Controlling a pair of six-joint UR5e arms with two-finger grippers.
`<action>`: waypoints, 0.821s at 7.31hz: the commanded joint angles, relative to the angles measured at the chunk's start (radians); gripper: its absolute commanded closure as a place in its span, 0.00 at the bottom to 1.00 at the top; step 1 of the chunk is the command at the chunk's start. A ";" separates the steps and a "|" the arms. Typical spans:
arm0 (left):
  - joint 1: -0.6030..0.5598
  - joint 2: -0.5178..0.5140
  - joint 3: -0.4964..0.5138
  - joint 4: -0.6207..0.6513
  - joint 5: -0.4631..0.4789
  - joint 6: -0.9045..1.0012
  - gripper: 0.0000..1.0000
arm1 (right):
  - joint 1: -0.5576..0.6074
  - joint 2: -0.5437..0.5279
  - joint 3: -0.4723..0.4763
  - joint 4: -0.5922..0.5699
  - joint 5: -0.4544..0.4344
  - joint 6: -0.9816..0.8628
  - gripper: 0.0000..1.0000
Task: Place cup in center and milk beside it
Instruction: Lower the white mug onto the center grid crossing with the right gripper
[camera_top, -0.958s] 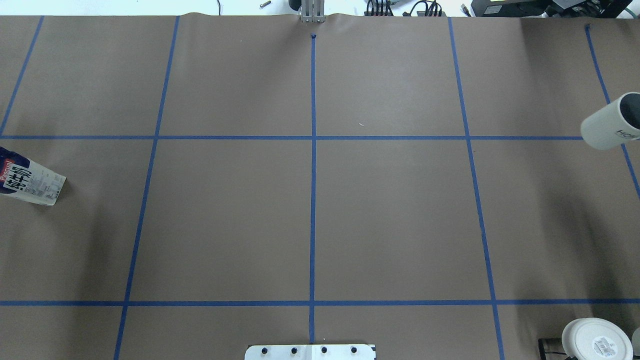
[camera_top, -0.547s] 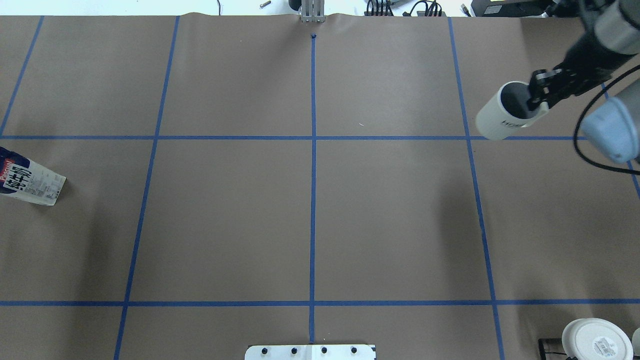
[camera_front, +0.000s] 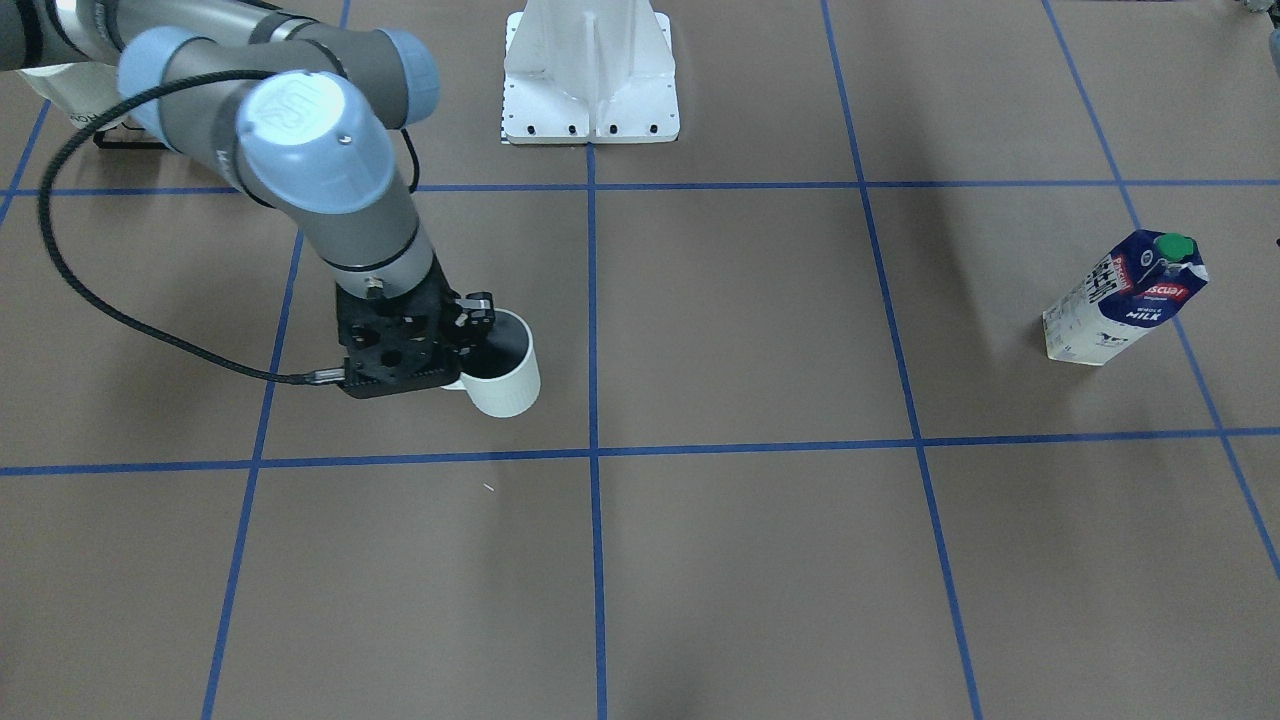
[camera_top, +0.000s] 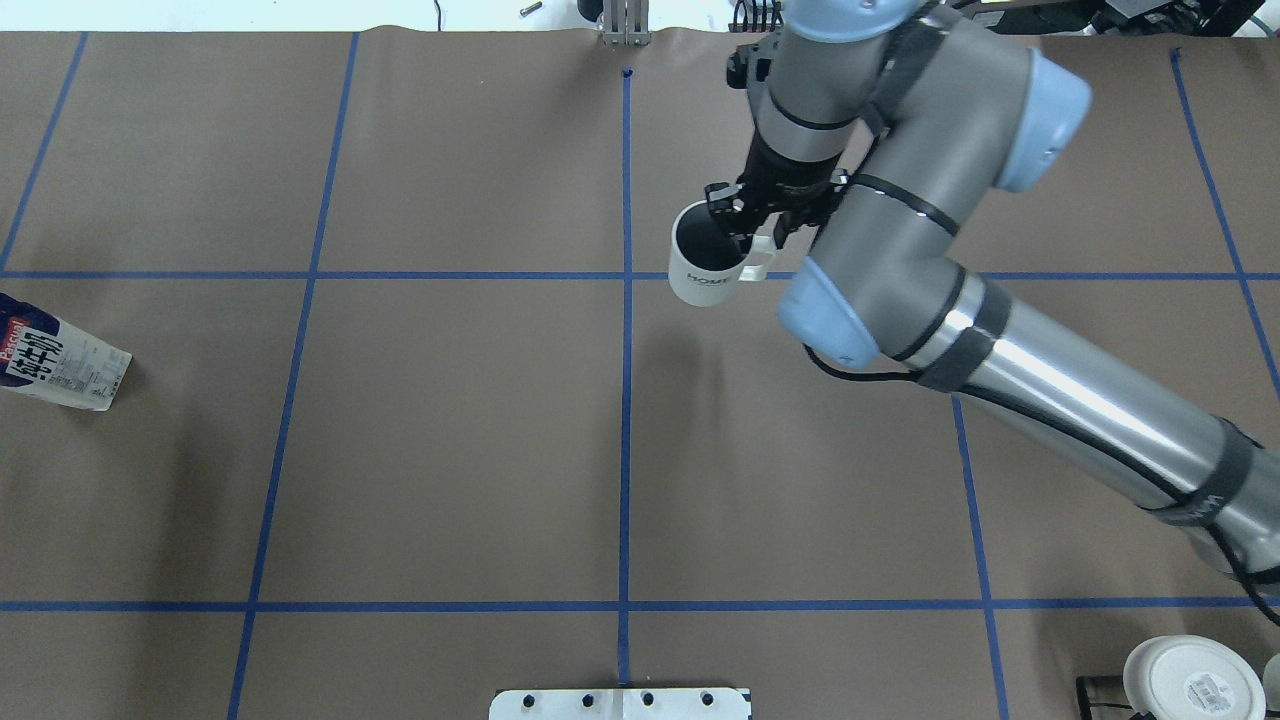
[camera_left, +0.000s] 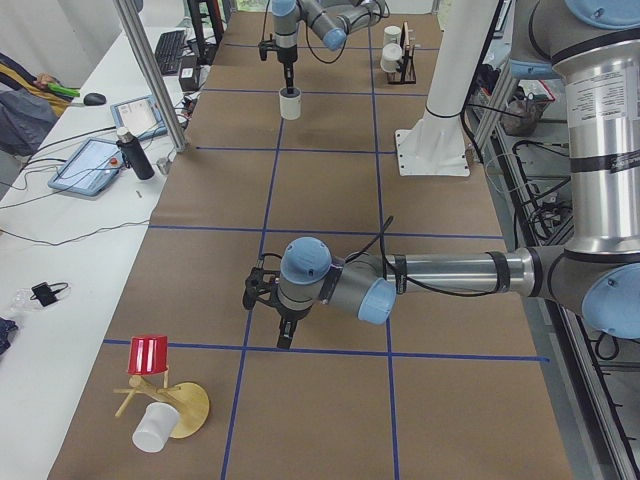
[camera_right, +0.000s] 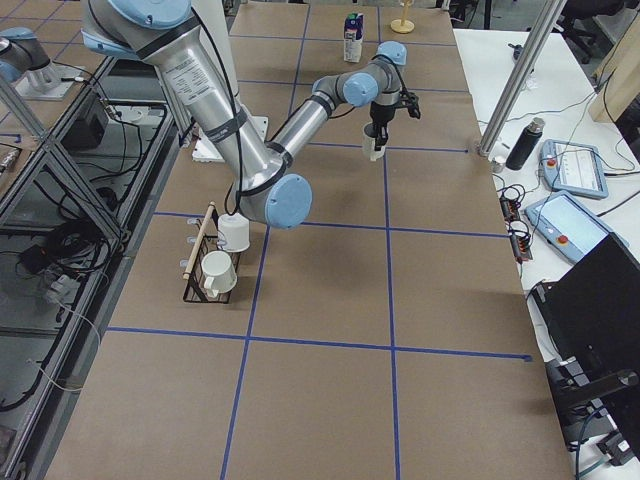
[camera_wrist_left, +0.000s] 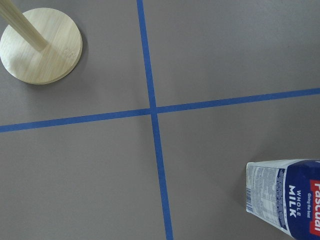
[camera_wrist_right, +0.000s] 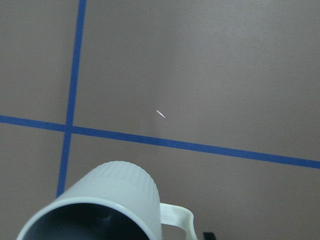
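While right tool (camera_top: 745, 235) grips cup (camera_top: 703, 275) rim, left tool (camera_left: 283, 335) state unclear, milk (camera_front: 1115, 310) well apart.

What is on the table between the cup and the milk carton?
Nothing but bare brown paper crossed by three blue tape lines; the overhead view shows this between the cup, held by the right claw, and the milk.

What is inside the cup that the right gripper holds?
The cup shows a dark, seemingly empty inside. One finger of the right gripper reaches in over the rim. The wall and bottom behind that finger are covered.
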 joint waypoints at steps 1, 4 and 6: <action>0.000 -0.001 0.000 0.000 -0.001 0.000 0.01 | -0.062 0.093 -0.162 0.063 -0.029 0.081 1.00; 0.002 -0.024 -0.008 0.003 0.001 -0.032 0.01 | -0.062 0.133 -0.247 0.138 -0.026 0.229 0.01; 0.030 -0.099 -0.039 0.029 0.006 -0.253 0.01 | -0.005 0.131 -0.232 0.154 0.058 0.241 0.00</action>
